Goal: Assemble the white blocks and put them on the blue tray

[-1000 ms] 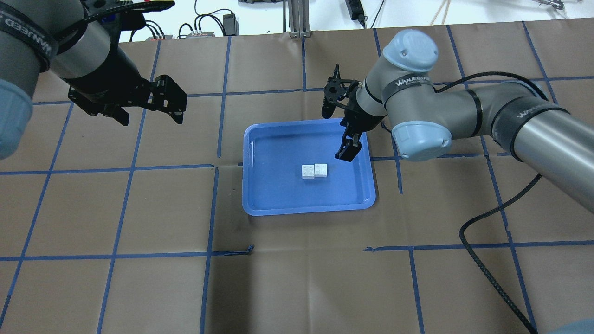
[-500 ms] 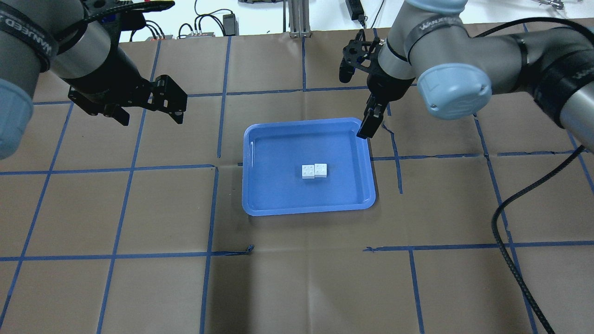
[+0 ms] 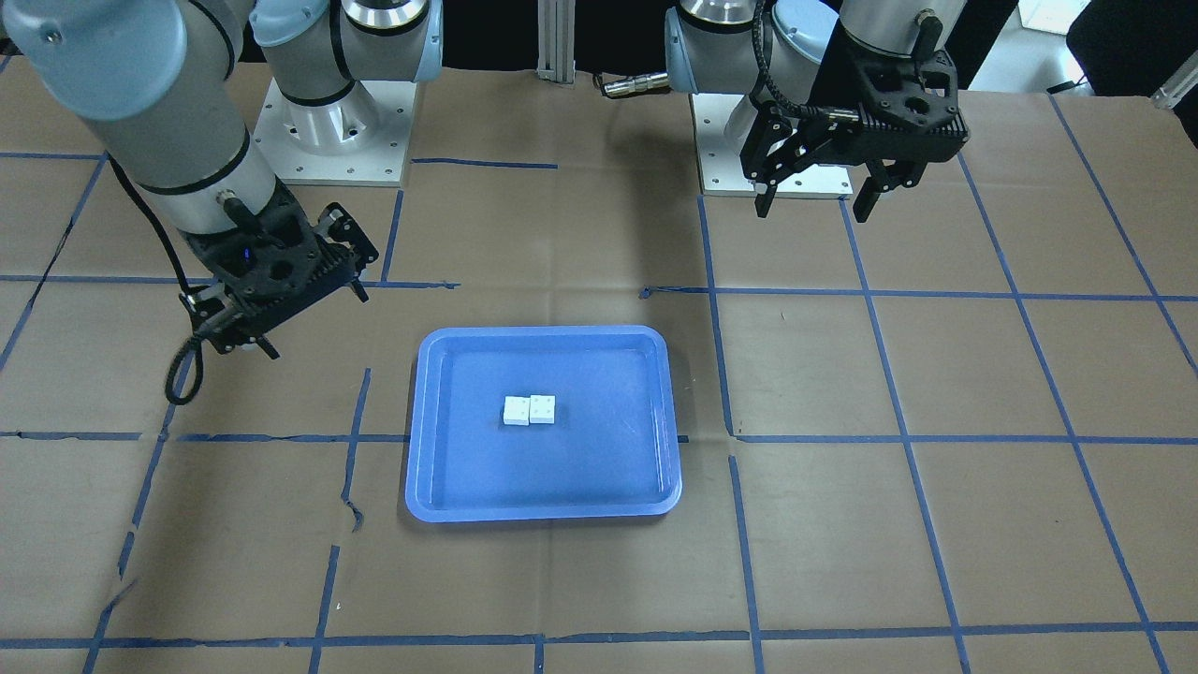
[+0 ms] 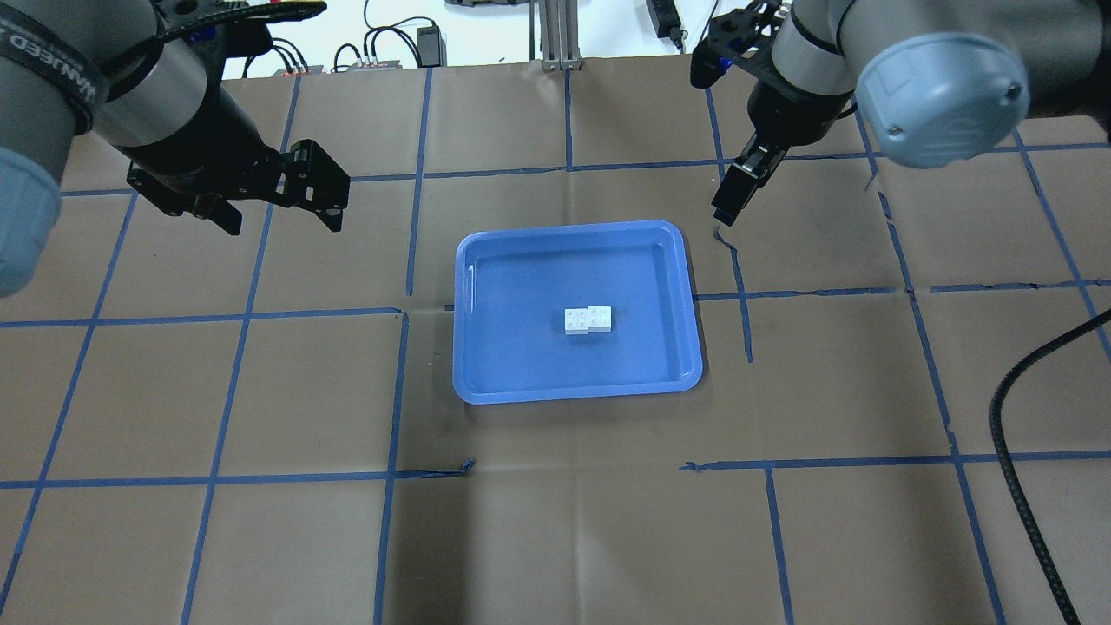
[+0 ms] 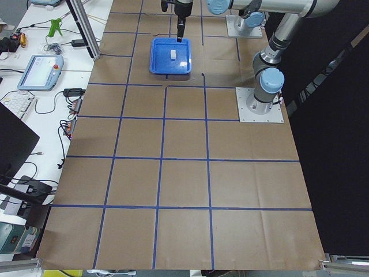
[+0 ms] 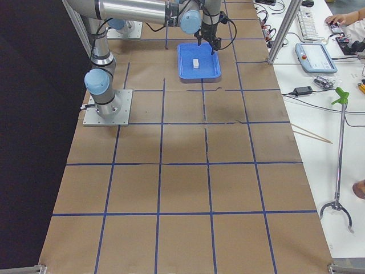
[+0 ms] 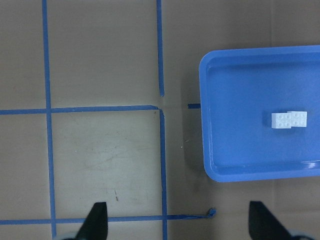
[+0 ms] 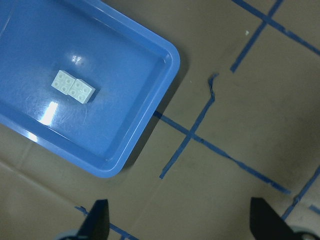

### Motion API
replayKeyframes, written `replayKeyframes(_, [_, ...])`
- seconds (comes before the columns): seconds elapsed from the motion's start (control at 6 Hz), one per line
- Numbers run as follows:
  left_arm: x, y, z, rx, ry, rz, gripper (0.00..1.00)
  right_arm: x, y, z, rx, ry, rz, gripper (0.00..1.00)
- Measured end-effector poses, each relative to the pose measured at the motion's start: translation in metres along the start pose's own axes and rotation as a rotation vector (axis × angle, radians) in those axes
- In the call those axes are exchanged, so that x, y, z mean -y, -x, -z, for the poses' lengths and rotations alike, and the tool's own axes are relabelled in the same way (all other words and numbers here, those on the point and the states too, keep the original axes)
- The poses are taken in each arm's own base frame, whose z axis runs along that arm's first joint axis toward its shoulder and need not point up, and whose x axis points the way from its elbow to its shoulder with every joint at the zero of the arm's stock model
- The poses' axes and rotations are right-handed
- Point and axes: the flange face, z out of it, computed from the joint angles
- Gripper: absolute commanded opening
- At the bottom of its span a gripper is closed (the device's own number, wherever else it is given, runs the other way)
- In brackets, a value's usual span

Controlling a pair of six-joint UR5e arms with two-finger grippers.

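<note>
The two white blocks [image 4: 588, 320] lie pressed together side by side, studs up, near the middle of the blue tray [image 4: 521, 356]. They also show in the front view [image 3: 529, 410], the left wrist view [image 7: 289, 120] and the right wrist view [image 8: 73, 87]. My right gripper [image 4: 727, 208] is open and empty, raised above the table just past the tray's far right corner. My left gripper [image 4: 285, 227] is open and empty, hovering well to the left of the tray. Its fingertips [image 7: 98, 220] stand wide apart.
Brown paper with a blue tape grid covers the table. A black cable [image 4: 1007, 417] hangs at the right. The two arm bases [image 3: 328, 131] [image 3: 777, 159] stand on the robot's side. Cables and adapters [image 4: 430, 43] lie past the far edge.
My right gripper has risen from over the tray's right part and moved away to the far right, off the tray. The blocks and the left gripper have not moved.
</note>
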Motion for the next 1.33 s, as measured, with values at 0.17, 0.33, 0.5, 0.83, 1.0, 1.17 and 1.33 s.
replayKeyframes(0.17, [0.0,0.0,0.0,0.0,-0.001,0.0,0.99,-0.012,0.003,0.02,0.001,0.039,-0.197,1.0])
replayKeyframes(0.33, [0.0,0.0,0.0,0.0,-0.001,0.0,0.99,-0.019,0.004,0.038,-0.019,0.063,-0.323,1.0])
replayKeyframes(0.5, [0.0,0.0,0.0,0.0,-0.001,0.0,0.99,-0.027,0.006,0.053,-0.045,0.074,-0.406,1.0])
replayKeyframes(0.83, [0.0,0.0,0.0,0.0,-0.001,0.0,0.99,-0.042,0.011,0.063,-0.05,0.089,-0.471,1.0])
replayKeyframes(1.0, [0.0,0.0,0.0,0.0,-0.001,0.0,0.99,-0.046,0.013,0.065,-0.049,0.087,-0.475,1.0])
replayKeyframes(1.17, [0.0,0.0,0.0,0.0,-0.001,0.0,0.99,-0.046,0.013,0.064,-0.049,0.086,-0.474,1.0])
replayKeyframes(1.33, [0.0,0.0,0.0,0.0,-0.001,0.0,0.99,-0.045,0.012,0.063,-0.047,0.086,-0.471,1.0])
